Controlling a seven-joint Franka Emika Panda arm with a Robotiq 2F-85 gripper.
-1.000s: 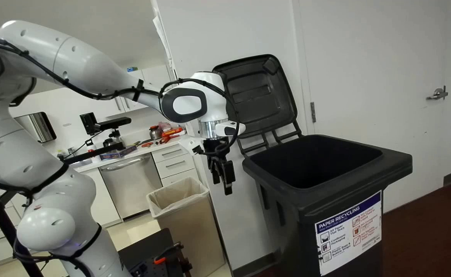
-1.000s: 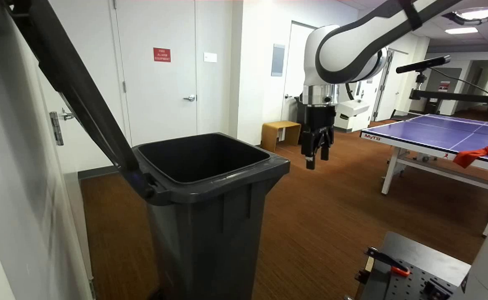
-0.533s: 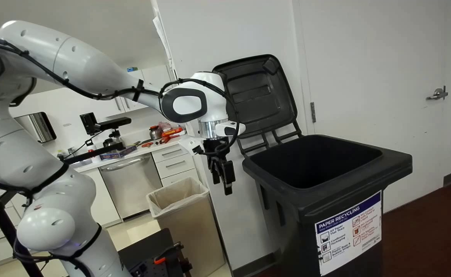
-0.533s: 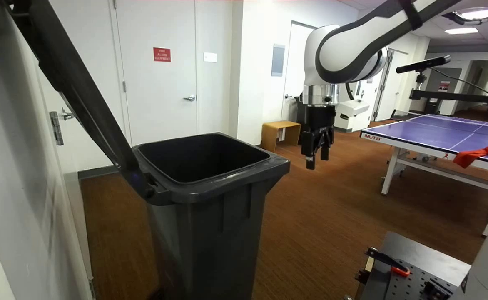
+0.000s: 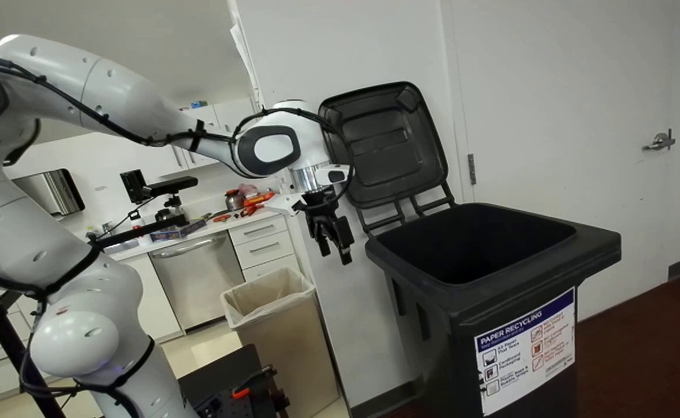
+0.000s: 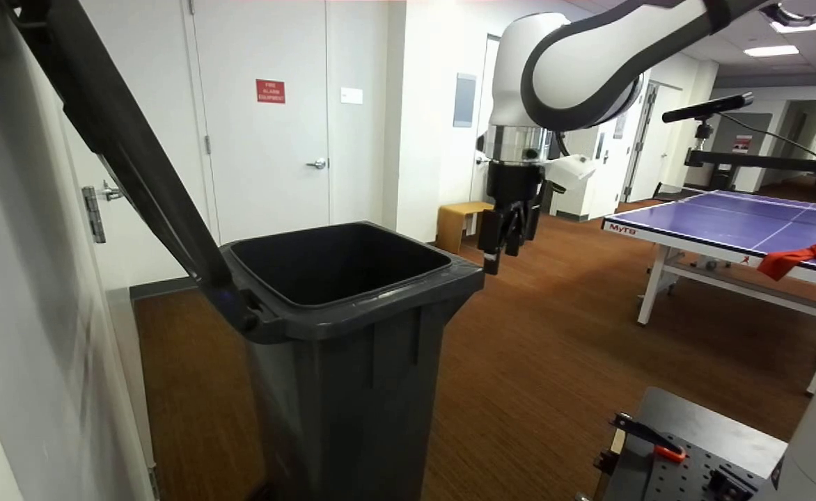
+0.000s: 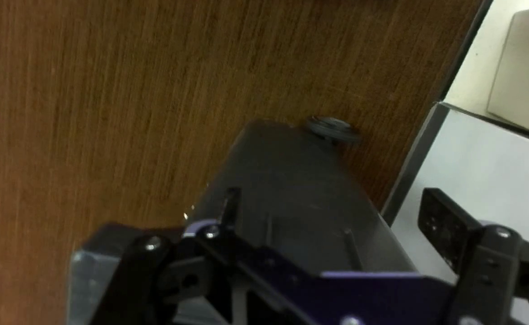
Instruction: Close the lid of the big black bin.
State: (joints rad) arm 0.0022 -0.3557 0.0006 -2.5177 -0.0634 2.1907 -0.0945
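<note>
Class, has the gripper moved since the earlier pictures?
Yes, upward: in both exterior views, the gripper sits higher than before against the big black bin, which has stayed put.

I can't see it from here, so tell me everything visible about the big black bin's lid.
The lid is black, plastic-looking and roughly rectangular, with rounded corners, a raised rim and molded panels on its underside. It stands open, tilted back toward the wall, joined to the bin by hinge arms. The gripper doesn't touch it; wall contact is unclear.
</note>
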